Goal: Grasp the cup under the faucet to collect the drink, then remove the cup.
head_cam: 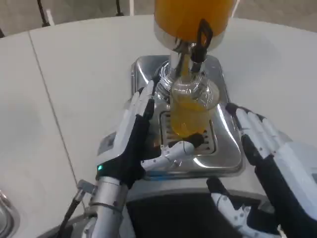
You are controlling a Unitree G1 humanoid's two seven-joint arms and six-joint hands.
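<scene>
the cup, holding orange drink, stands on the dispenser's drip tray under the faucet. left robot hand has fingers apart beside it, gripping nothing; right robot hand lies spread, holding nothing.

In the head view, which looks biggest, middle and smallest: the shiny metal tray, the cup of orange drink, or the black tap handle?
1. Shiny metal tray, clearly the biggest.
2. Cup of orange drink, the middle one.
3. Black tap handle, the smallest.
</scene>
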